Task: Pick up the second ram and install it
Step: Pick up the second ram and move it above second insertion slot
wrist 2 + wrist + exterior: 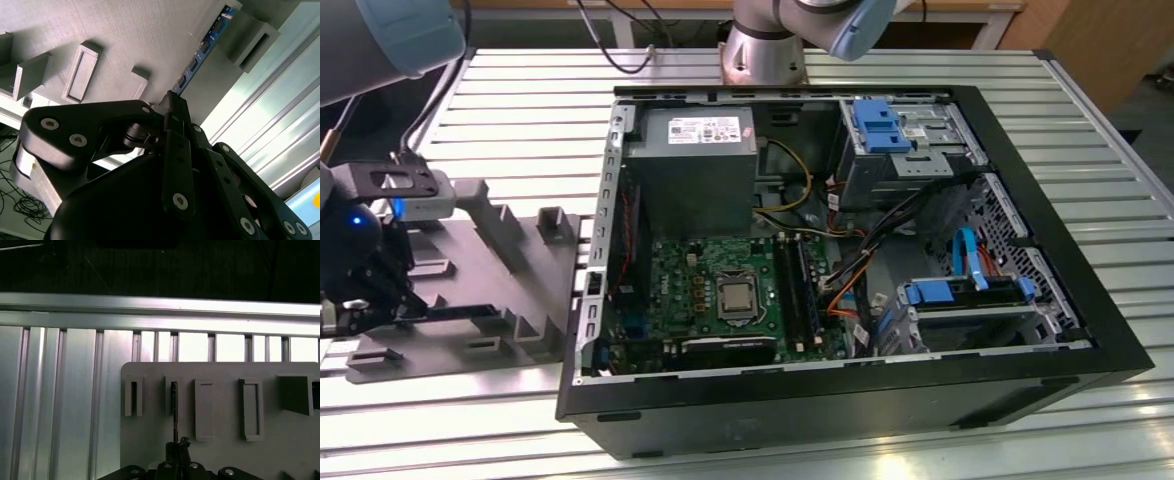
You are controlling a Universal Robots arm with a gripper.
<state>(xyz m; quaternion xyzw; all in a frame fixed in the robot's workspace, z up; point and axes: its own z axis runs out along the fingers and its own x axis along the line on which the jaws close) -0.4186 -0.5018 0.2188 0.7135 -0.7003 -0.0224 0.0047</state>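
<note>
Grey slotted holder [220, 405] is seen beneath the gripper [178, 443]; the second ram [174, 410], edge-up in its slot, is pinched between closed fingers.

looks like a robotics lab or test bench to me, not a home or an office. everything sits on a slatted aluminium table [520, 80], which is pretty typical workshop kit. a robot arm's base [767, 50] stands at the top middle of the exterior view, with loose cables [630, 45] trailing just beside it. an opened pc case [854, 410] lies on its side in the middle, guts exposed. a grey fixture [507, 270] with moulded slots sits at the left, and wooden furniture [1107, 45] shows in the upper right corner.
</note>
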